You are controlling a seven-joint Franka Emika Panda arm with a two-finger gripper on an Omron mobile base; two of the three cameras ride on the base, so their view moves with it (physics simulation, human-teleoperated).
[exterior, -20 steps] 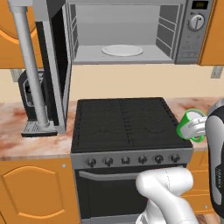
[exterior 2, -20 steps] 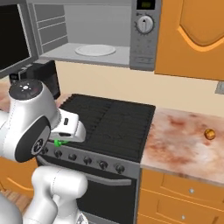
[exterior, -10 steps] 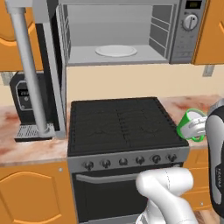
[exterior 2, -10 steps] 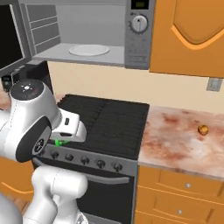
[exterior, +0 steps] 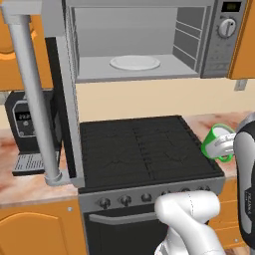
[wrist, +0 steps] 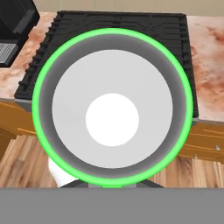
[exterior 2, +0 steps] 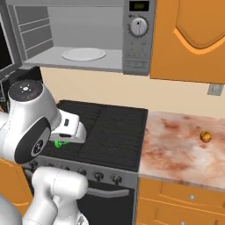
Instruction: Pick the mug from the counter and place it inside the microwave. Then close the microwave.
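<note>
The jaws are gripping the mug (exterior: 217, 143) tight, holding it in the air beside the stove (exterior: 144, 149), clear of the tabletop (exterior 2: 184, 149). The hand view is looking straight into its white inside. The microwave (exterior: 149, 45) is standing open above, plate (exterior: 135, 63) bare.

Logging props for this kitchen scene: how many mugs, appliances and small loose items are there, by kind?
Mug: 1
Microwave: 1
Stove: 1
Coffee machine: 1
Small orange-brown lump: 1
Total: 5
</note>
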